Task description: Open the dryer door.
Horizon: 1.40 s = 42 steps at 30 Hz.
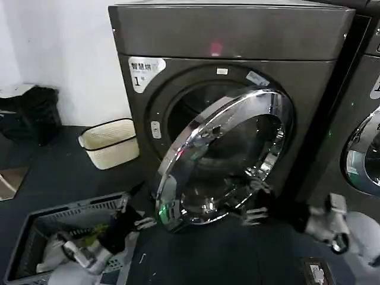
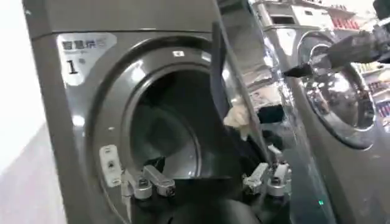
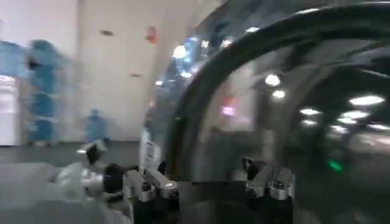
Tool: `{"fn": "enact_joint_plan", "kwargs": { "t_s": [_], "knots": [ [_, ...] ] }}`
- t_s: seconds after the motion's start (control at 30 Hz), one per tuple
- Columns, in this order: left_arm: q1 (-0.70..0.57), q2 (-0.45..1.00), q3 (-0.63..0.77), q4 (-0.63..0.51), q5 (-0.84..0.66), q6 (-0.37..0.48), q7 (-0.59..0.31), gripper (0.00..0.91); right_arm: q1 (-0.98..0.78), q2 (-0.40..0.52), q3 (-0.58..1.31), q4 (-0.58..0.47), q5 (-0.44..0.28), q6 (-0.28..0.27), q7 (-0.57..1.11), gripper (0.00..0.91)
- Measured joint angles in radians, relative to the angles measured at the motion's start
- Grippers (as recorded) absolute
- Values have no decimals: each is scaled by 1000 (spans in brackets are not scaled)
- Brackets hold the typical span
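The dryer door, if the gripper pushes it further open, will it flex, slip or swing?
The dryer door probably stays rigid: thick chrome ring around glass. It should swing on its hinge, since it already stands part open from the dryer. The polished rim looks slippery for the right gripper.

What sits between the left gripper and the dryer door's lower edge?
Nothing: in the head view, the left gripper is right at the dryer door's lower rim.

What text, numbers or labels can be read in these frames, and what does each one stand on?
"1": on the white corner sticker of the dryer, also seen in the left wrist view.
Chinese characters above the "1": too blurred to read surely.
Small white sticker above the opening: unreadable.
White label on the second machine: unreadable.
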Motion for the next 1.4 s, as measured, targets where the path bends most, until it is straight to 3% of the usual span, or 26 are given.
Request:
{"fn": "enact_joint_plan", "kwargs": {
  "t_s": [0.47, 1.2, 1.4],
  "knots": [
    [-105, 72, 138, 14, -55, -7, 8, 907, -395, 183, 443, 156, -111, 6, 200, 907],
    [75, 58, 19, -132, -32, -24, -12, 907, -366, 204, 485, 82, -165, -22, 249, 907],
    [115, 77, 8, -155, -39, -55, 8, 907, -361, 223, 486, 95, -203, -66, 313, 907]
  ]
}}
